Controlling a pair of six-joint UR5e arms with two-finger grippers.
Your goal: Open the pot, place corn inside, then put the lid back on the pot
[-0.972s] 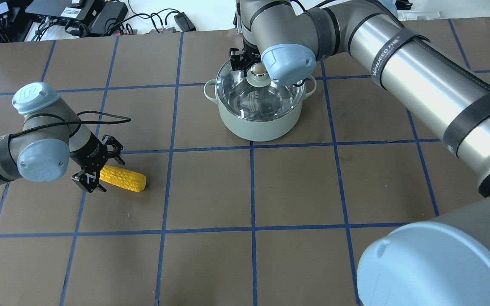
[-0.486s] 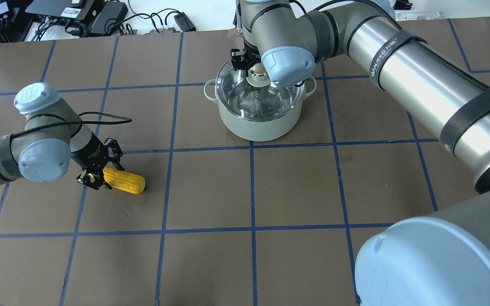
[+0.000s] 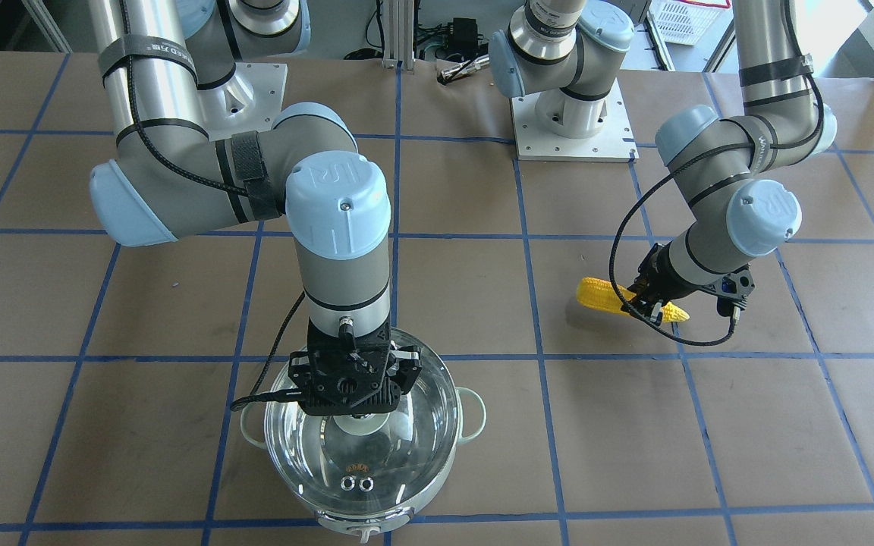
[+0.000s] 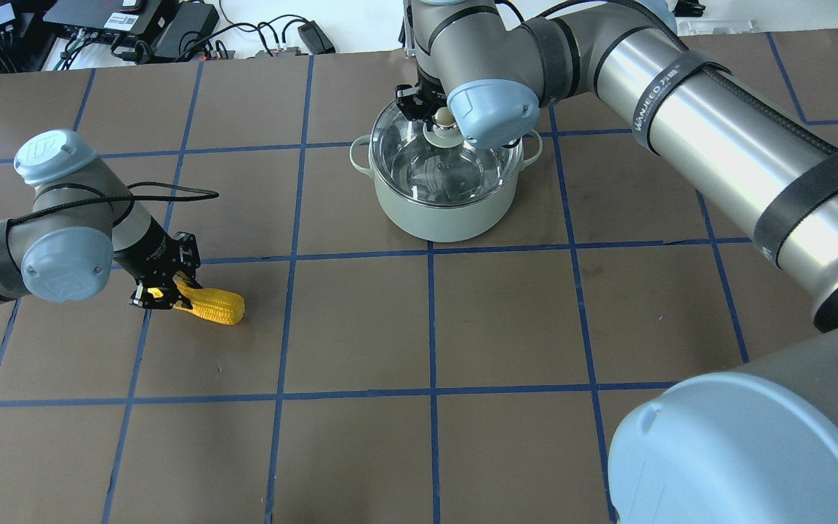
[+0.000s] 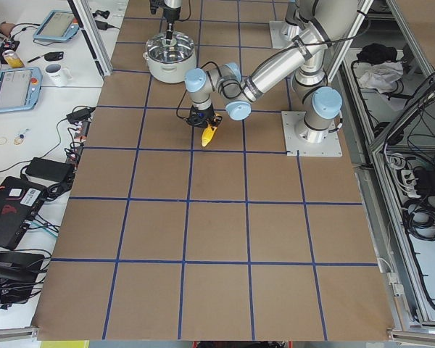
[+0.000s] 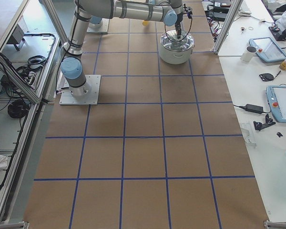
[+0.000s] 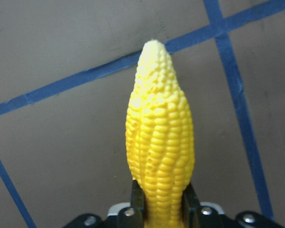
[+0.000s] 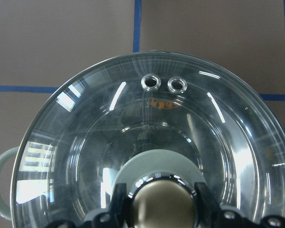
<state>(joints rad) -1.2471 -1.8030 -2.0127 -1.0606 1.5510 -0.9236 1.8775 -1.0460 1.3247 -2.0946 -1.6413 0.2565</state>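
The mint-green pot [image 4: 448, 215] stands at the table's far middle; one loop handle shows in the right wrist view [image 8: 0, 180]. The clear glass lid [image 4: 455, 171] sits over it, resting on its rim. My right gripper [image 4: 439, 116] is shut on the lid's gold-beige knob [image 8: 162, 202] from above; the lid's two vent rings [image 3: 356, 483] show in the front view. The yellow corn [image 4: 217, 308] lies low over the table at the left. My left gripper [image 4: 172, 295] is shut on its middle, with the tip [image 7: 154, 52] pointing away. I cannot tell if the corn touches the table.
Blue tape lines divide the brown table [image 4: 506, 327] into squares. Cables and electronics [image 4: 135, 29] lie beyond the far edge. The two arm base plates [image 3: 570, 129] stand on the robot's side. My right arm's long links [image 4: 717, 145] span the right half.
My left gripper has closed on the corn's middle and shifted it slightly. My right gripper has closed on the lid's knob.
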